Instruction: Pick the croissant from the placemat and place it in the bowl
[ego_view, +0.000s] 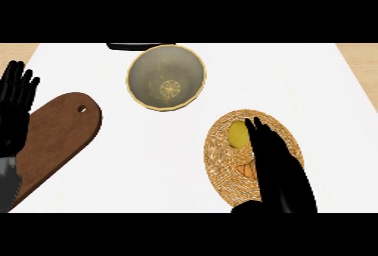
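The right hand (284, 180) lies stretched over the woven placemat (221, 170), fingers straight and together, holding nothing; the croissant (238, 135) sits on the mat just left of those fingers and partly under them, touched or not I cannot tell; the bowl (155, 65) stands well ahead and leftward on the white counter (148, 170); the left hand (16, 100) rests open at the far left edge, fingers up, beside a wooden cutting board (63, 135).
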